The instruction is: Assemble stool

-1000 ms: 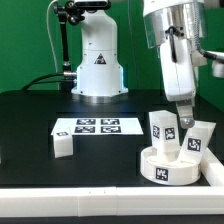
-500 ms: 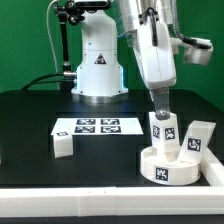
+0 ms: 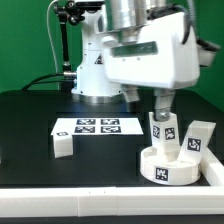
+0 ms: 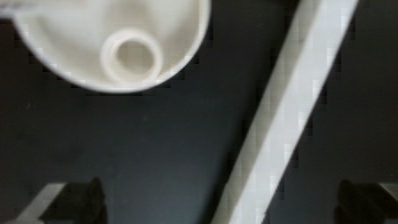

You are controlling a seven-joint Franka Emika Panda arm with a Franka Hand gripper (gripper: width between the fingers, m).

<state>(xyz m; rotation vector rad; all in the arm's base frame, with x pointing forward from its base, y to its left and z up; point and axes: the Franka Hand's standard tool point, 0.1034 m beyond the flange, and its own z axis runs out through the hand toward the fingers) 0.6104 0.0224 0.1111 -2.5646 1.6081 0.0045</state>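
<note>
The white ring-shaped seat disc (image 3: 168, 167) lies on the black table at the exterior view's right. Two tagged leg blocks stand at or in it: one (image 3: 160, 129) at its back left, one (image 3: 203, 132) at the back right. A third leg block (image 3: 62, 146) lies apart at the left. My gripper (image 3: 160, 102) hangs above the black table, touching nothing. In the blurred wrist view the gripper (image 4: 214, 205) is open and empty, its fingers (image 4: 64, 204) far apart, and the seat disc (image 4: 103, 42) shows with a round hole.
The marker board (image 3: 97, 127) lies flat left of the seat. The long white edge rail (image 4: 285, 120) runs under the gripper in the wrist view and shows at the table's right edge (image 3: 214, 172). The robot base (image 3: 97, 70) stands at the back.
The gripper moved from above the right-hand legs toward the exterior view's left, over the black table. The arm has swung and turned, now filling the upper frame. The parts have not moved.
</note>
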